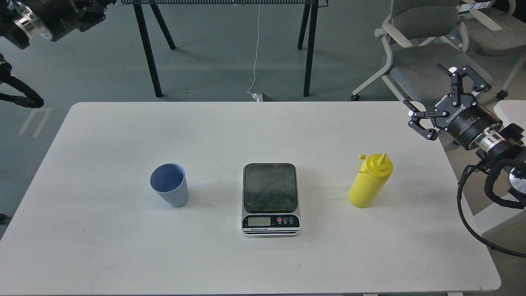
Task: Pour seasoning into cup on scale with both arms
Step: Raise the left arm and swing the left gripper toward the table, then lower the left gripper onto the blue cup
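Nothing has been taken up yet: the cup [170,186] stands upright toward the left edge of the white surface [102,255], the scale [270,200] sits in the middle with its plate bare, and the seasoning [369,181] stands well apart from both, toward the right edge. The right hand [441,96] hovers beyond the far right corner, fingers spread wide and holding nothing. Of the left arm only a thick part shows at the top left, so its hand is out of sight. The cup looks light and stiff, though its smooth, tapered wall could slip upward in a grip; I would take it around the middle. The bottle is probably soft plastic that gives when squeezed, so hold it at mid-body, below the shoulder, and firmly enough only to lift, since its nozzle looks uncapped.
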Available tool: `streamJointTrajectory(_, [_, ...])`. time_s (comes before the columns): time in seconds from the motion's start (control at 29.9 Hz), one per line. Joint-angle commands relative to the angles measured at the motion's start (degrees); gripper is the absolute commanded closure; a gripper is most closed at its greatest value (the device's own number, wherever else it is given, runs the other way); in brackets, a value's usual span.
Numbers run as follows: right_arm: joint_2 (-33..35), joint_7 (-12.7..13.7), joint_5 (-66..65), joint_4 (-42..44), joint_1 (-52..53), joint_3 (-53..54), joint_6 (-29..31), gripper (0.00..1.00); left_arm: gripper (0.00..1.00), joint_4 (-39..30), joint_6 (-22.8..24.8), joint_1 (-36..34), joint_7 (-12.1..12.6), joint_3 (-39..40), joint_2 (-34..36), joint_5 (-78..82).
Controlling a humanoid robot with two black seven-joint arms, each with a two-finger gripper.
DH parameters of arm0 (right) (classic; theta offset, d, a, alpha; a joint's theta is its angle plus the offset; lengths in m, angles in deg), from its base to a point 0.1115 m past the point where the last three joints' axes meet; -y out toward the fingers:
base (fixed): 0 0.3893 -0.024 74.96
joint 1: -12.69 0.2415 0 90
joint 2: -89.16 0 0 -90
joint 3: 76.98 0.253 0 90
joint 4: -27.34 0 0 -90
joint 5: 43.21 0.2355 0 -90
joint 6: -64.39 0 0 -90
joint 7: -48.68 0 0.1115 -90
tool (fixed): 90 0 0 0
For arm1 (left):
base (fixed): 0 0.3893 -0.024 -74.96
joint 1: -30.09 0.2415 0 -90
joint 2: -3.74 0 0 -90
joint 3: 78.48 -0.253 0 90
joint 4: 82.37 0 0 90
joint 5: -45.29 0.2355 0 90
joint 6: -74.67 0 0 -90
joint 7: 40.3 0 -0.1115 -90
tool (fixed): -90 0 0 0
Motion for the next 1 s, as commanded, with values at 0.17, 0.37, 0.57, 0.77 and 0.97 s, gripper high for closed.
streamJointTrajectory(0.17, [0.0, 0.0, 0.0, 0.0, 0.1, 0.1, 0.0, 0.00, 0.00, -18.2, 0.0, 0.1, 0.0, -0.2, 2.5, 31.1])
streamJointTrajectory(0.37, [0.0, 0.0, 0.0, -0.1, 0.0, 0.4, 0.0, 0.00, 0.00, -22.8, 0.0, 0.9, 0.0, -5.9, 2.0, 51.1])
streamJointTrajectory(0.57, [0.1, -0.1, 0.0, -0.2, -0.3, 0.5, 0.0, 0.00, 0.00, -25.0, 0.0, -0.2, 0.0, -16.1, 1.7, 55.1])
streamJointTrajectory(0.77, [0.0, -0.1, 0.0, -0.2, -0.5, 0.5, 0.0, 0.00, 0.00, -26.2, 0.0, 0.1, 0.0, -18.2, 1.7, 60.1])
streamJointTrajectory(0.97, [0.0, -0.1, 0.1, -0.3, -0.7, 0.5, 0.0, 0.00, 0.00, -26.2, 0.0, 0.4, 0.0, -20.8, 1.3, 60.6])
